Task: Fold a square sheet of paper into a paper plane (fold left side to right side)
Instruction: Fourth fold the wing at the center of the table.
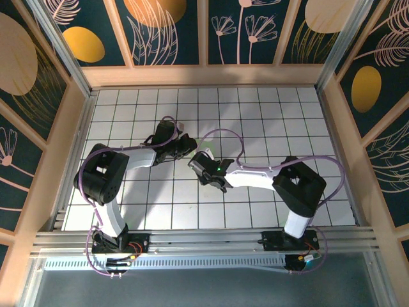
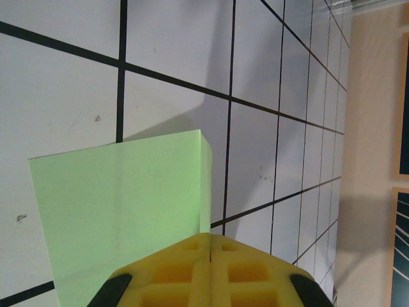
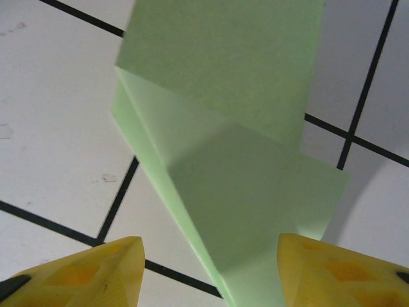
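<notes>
The green paper (image 2: 121, 211) is folded over. One flap lies on top of another, and there is a sharp crease down one side. One end is up off the white table (image 2: 64, 83). It makes a dark shadow on the squares. The paper is near the middle of the table, between my two arms.

My left gripper (image 2: 209, 243) is squeezed all the way closed. Its two yellow fingers (image 2: 249, 268) press flat together. The folded edge of the paper runs right into the crack between them. So my left gripper is pinching the paper by that edge.

My right gripper (image 3: 211, 272) is about half open and has nothing pinched. One yellow fingertip (image 3: 83, 272) is out to one side, over the bare table. The other one is just beside the far edge of the paper. I cannot tell if it touches. The paper goes through the gap between them.

From above, my two grippers are close, nose to nose. Black lines (image 1: 255, 131) cut the table into squares. Purple cables (image 1: 223, 135) loop over my arms. Wooden walls (image 1: 204, 73) with painted flowers stand around the table.
</notes>
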You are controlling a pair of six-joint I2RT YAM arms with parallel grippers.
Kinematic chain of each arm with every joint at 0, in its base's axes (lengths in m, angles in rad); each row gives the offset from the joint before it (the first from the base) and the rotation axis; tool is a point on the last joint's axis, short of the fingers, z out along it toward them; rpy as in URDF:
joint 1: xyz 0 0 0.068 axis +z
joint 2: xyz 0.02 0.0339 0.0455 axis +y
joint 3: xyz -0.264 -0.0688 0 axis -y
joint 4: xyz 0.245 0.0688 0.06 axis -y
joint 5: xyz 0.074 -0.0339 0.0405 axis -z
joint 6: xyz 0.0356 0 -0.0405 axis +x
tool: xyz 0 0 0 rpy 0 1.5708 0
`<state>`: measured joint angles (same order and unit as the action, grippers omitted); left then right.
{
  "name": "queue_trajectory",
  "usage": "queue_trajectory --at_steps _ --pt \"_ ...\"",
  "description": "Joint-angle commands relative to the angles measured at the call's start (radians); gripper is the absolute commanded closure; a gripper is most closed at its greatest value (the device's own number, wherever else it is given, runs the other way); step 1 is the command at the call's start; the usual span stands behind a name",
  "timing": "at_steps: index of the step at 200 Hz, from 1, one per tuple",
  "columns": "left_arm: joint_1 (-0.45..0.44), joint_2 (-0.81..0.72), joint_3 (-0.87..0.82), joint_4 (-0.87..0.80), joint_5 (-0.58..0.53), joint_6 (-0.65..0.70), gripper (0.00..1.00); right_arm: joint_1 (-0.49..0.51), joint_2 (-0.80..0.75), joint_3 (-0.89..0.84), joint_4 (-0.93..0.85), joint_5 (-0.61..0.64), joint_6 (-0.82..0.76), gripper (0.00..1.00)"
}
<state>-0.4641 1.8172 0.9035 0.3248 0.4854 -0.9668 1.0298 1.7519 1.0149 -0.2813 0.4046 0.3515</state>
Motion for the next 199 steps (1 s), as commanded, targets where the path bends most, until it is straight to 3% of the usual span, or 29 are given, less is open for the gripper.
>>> queue_trajectory --at_steps 1,119,156,186,199 --pt "-0.007 -0.021 0.019 -0.019 -0.016 0.002 1.00 0.006 0.024 0.020 -0.026 0.072 0.030 0.45" --pt "-0.008 -0.023 0.020 -0.019 -0.021 0.000 1.00 0.005 0.038 0.011 -0.042 0.109 0.037 0.79" --pt "-0.006 -0.058 0.011 -0.021 -0.040 0.009 0.88 -0.006 0.031 0.005 -0.037 0.105 0.019 1.00" --pt "0.016 -0.121 -0.021 -0.030 -0.057 0.017 0.67 -0.015 0.021 0.000 -0.032 0.087 -0.018 1.00" --pt "0.039 -0.159 -0.040 -0.039 -0.060 0.024 0.62 -0.023 0.013 -0.008 -0.023 0.060 -0.036 1.00"
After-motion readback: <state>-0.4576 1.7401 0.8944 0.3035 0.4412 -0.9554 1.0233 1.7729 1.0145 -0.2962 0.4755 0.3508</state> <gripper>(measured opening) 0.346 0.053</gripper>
